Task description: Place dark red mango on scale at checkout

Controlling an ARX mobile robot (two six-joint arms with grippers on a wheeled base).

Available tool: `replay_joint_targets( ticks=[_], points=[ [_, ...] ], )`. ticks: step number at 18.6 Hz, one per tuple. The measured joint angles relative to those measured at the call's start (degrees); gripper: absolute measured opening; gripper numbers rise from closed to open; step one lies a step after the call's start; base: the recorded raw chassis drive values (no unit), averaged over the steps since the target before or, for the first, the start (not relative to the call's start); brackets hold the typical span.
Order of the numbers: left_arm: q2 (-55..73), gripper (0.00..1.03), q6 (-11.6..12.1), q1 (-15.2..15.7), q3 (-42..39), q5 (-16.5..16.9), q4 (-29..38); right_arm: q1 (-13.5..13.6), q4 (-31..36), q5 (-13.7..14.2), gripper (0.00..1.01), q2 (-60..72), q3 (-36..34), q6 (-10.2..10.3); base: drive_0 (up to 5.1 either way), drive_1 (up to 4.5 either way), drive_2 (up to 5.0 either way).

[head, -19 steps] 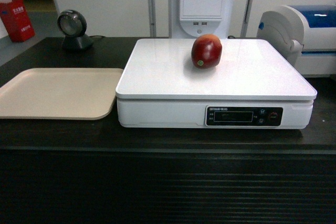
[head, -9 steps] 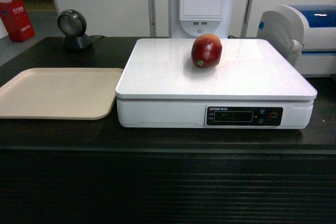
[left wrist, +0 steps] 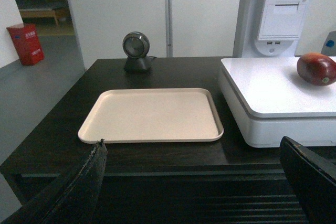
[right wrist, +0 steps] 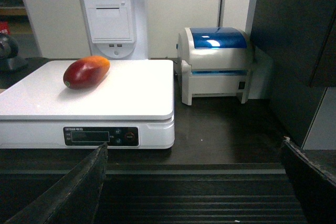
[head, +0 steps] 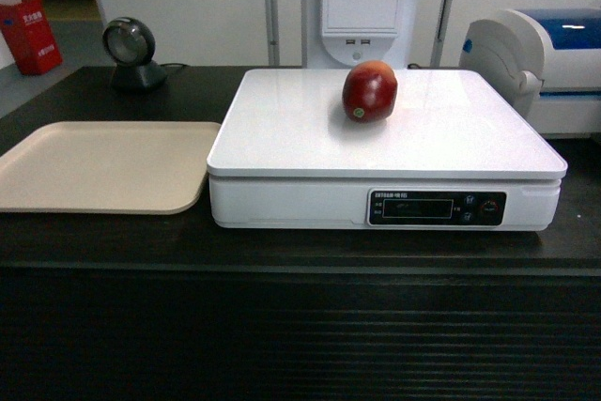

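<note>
Head view is showing the dark red mango point(head: 369, 92) lying on the glossy white top plate of the scale point(head: 310, 138), toward the back and a little right of the middle, with nothing touching it. The scale is sitting on the black checkout point(head: 282, 251) counter, its black display strip facing forward above the ribbed dark front panel. A flat beige tray point(head: 99, 166) is lying just beside the scale on its left, and a small round black scanner point(head: 131, 53) is standing behind the tray. A white-and-blue rounded machine point(head: 535, 68) is sitting to the scale's right, and a white receipt printer unit point(head: 362, 7) is rising behind the scale. No arm is appearing in this view. Left wrist view is showing the left gripper point(left wrist: 199, 182) hanging in front of the counter — its two dark fingers spread wide apart, holding nothing. Right wrist view is showing the right gripper point(right wrist: 199, 182) likewise — fingers parted widely, empty, well short of the scale and the mango.
</note>
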Motion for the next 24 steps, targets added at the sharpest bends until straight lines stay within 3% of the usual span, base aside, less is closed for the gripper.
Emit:
replay_joint_targets(
  ticks=[24],
  points=[
    [0.00,0.98,0.00,0.00,0.00,0.04,0.00,0.00,-0.04,0.02,0.98,0.00,0.00,0.00,0.0,0.00,0.0]
  ],
)
